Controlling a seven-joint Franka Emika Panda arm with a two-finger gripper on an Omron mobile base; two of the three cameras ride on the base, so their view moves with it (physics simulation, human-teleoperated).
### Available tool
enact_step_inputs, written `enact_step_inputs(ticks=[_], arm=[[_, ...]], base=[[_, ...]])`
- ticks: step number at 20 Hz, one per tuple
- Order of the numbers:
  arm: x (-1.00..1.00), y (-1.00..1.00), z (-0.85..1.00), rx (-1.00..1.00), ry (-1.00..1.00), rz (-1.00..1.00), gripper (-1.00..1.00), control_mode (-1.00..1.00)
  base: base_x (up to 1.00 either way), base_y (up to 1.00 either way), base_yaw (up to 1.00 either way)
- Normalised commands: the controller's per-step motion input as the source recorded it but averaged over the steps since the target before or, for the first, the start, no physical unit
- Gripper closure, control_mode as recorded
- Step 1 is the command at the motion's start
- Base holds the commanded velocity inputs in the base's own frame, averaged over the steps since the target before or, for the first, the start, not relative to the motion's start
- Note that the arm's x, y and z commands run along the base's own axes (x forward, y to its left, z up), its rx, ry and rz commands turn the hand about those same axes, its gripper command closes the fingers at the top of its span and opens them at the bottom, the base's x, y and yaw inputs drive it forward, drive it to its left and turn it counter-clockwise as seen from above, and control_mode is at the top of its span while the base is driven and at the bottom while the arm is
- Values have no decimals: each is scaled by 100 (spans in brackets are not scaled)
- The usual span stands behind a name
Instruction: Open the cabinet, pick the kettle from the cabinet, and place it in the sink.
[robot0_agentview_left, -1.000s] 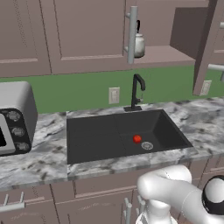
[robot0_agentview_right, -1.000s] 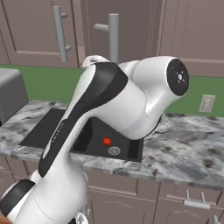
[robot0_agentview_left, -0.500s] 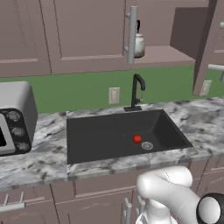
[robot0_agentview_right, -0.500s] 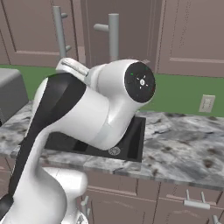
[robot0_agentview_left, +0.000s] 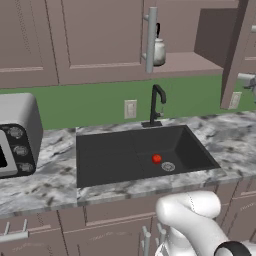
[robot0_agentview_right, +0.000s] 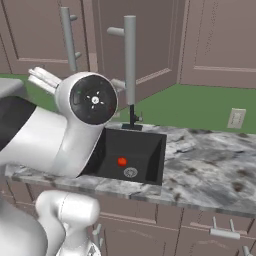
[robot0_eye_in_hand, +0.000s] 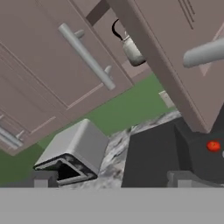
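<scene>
the kettle (robot0_eye_in_hand: 132, 49) stands upright on the open cabinet (robot0_agentview_left: 200, 64) shelf, above and ahead of the gripper (robot0_eye_in_hand: 111, 178), whose fingers are spread apart and empty.

The cabinet (robot0_agentview_left: 100, 35) is seen with its right door swung open. The kettle (robot0_agentview_left: 158, 50) is set on the shelf inside, partly hidden by a grey bar handle (robot0_agentview_left: 151, 40). Below, a red ball (robot0_agentview_left: 156, 158) lies in the sink (robot0_agentview_left: 140, 154), beside the drain (robot0_agentview_left: 168, 167). A toaster oven (robot0_agentview_left: 17, 135) is placed on the counter (robot0_agentview_left: 40, 180) at left.
</scene>
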Motion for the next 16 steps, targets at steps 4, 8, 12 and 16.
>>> enact_step_inputs(ticks=[4,8,12,16], arm=[[-1,54,0,0,-1,-12,-100,-100],[3,48,0,0,0,-13,-100,-100],[20,45,0,0,0,-15,-100,-100],[32,36,0,0,0,-17,-100,-100]], base=[[0,0,0],[0,0,0],[0,0,0],[0,0,0]])
